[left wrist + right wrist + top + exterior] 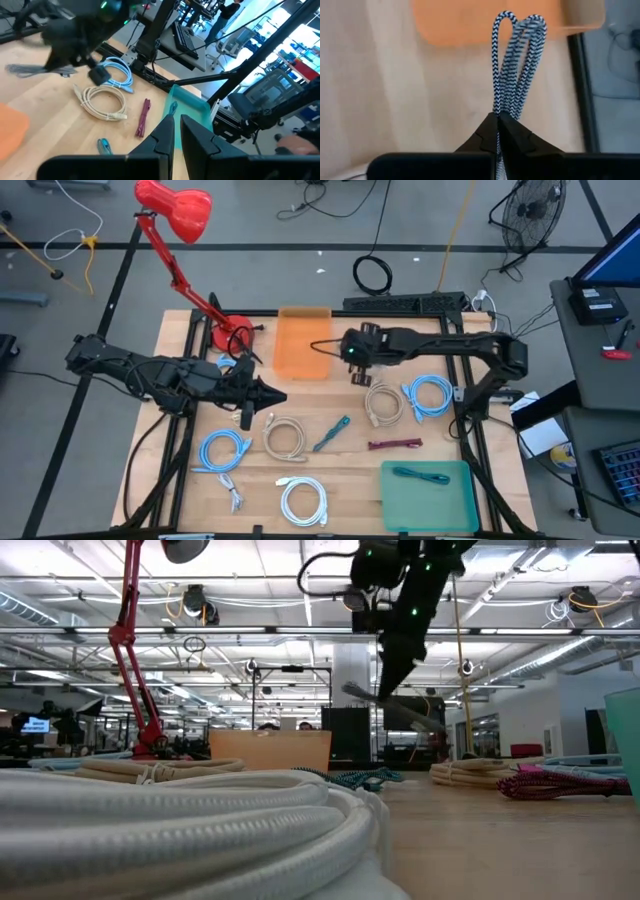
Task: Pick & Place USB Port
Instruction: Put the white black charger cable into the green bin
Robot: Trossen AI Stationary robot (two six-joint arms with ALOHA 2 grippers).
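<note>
Surveying desk (300, 470): wood top, cables coiled loose across it; open workshop beyond.
Orange tray (303, 340): landmark; green tray (428, 505) well apart from it, at the desk's opposite corner.
Right hand (498, 120): clenched on the black-and-white braided cable (512, 55), lifted just beside the orange tray's edge.
Left hand (175, 131): near-shut, empty, waiting beside the orange tray.
Cable handling: light, limp, loops droop and swing; likely grips best at the bunched middle, as pinched now.

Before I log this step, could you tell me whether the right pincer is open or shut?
Shut: the right pincer pinches the black-and-white braided cable, its loops sticking out toward the orange tray.
</note>
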